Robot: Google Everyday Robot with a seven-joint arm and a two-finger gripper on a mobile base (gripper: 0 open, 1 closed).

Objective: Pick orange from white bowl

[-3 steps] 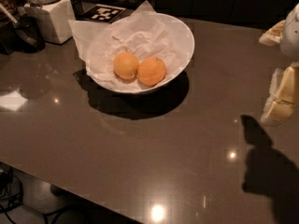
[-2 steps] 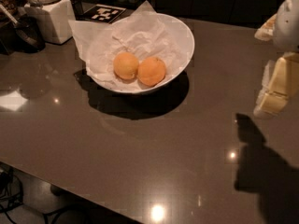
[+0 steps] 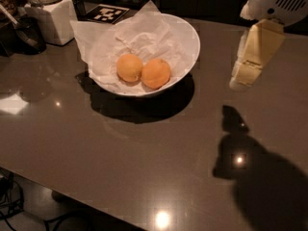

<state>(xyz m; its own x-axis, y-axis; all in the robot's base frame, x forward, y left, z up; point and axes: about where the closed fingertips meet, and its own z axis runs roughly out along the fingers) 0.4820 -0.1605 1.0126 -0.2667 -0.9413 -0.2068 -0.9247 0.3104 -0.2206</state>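
Note:
The white bowl (image 3: 188, 42) stands on the dark table at the back centre, lined with crumpled white paper. Two round fruits lie side by side in it. The orange (image 3: 156, 73) is the deeper-coloured one on the right; it touches the paler yellowish fruit (image 3: 130, 67) on its left. My gripper (image 3: 240, 81) hangs from its white housing at the upper right. It points down, above the table and to the right of the bowl, clear of the rim. It holds nothing that I can see.
A white square jar (image 3: 48, 14) stands at the back left with a dark utensil holder (image 3: 25, 32) beside it. A black-and-white marker card (image 3: 108, 14) lies behind the bowl. The arm's shadow (image 3: 260, 177) falls on the table at the lower right. The table's front edge (image 3: 96, 201) runs diagonally at the lower left.
My gripper has moved left and further into view, closer to the bowl's right side. The bowl and both fruits have not moved.

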